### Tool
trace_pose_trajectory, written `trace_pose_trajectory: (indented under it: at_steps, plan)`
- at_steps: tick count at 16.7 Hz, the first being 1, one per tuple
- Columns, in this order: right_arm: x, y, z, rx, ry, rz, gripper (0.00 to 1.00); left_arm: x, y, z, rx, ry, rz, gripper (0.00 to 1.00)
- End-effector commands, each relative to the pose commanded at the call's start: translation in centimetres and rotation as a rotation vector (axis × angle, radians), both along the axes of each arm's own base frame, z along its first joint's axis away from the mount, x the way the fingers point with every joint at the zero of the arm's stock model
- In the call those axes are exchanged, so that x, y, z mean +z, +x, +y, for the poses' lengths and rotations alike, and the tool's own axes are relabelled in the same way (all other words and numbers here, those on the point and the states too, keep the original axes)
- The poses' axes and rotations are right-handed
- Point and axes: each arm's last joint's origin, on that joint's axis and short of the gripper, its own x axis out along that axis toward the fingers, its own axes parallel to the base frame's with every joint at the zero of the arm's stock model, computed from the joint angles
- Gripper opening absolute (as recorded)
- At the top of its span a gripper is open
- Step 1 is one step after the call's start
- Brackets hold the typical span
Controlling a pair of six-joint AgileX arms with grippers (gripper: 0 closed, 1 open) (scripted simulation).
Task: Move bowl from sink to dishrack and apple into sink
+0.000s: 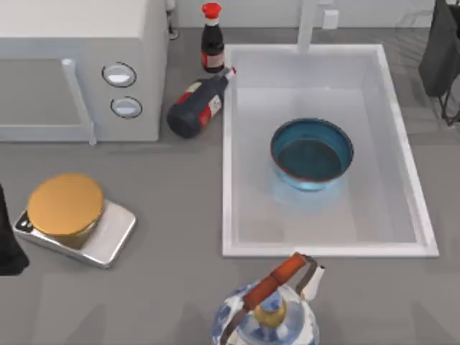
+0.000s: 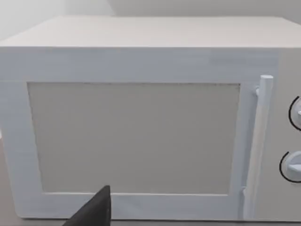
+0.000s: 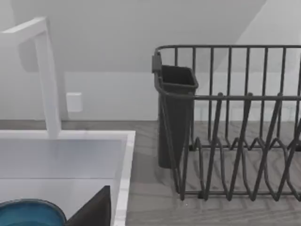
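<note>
Left arm [image 1: 8,244] sits low at the table's left edge, a dark shape beside the scale; left gripper [image 2: 94,212] faces the microwave [image 2: 141,136] door head-on, a black wedge of it showing at the wrist view's edge; grip state: cannot tell.

Right arm [image 1: 440,50] is out of the top view; right gripper [image 3: 94,209] is level, looking over the sink's corner toward the dishrack [image 3: 235,97]; same black wedge; grip state: cannot tell.

Bowl [image 1: 312,154] sits upright on the sink floor, roughly centre, apart from every wall; round, glossy blue outside, darker teal inside, thin reddish rim; its edge also shows in the right wrist view [image 3: 28,214].

Sink: white rectangular basin, raised rim, pale flat bottom; white square-section faucet [image 1: 307,25] at its far edge.

Dishrack: thin dark-grey wire, upright bars over V-shaped plate slots, standing on the grey counter just beside the sink's right rim; dark boxy cutlery cup [image 3: 174,117] hung on its sink-side corner.

Microwave: white box, pale matte door panel, vertical bar handle, two round dials.

Left of the sink: dark red-capped bottle [image 1: 211,39] upright; a second dark bottle [image 1: 198,108] lying tilted, neck touching the sink rim.

Scale [image 1: 93,233]: brushed metal slab carrying a flat round golden disc [image 1: 66,205].

Kettle [image 1: 266,316]: blue-and-white, glossy, orange-brown handle, in front of the sink's near rim.
</note>
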Motion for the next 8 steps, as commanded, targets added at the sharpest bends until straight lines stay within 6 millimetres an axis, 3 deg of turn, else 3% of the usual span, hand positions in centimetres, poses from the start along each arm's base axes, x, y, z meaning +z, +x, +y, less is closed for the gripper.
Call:
trace_pose_trajectory:
  at_steps: [4,8]
  plan:
    - [0.5,0.0,0.0,-0.001,0.006,0.012,1.00,0.0,0.0,0.0,0.000,0.000,0.000,1.00]
    - [3.7,0.3,0.3,0.008,0.044,0.095,1.00,0.0,0.0,0.0,0.000,0.000,0.000,1.00]
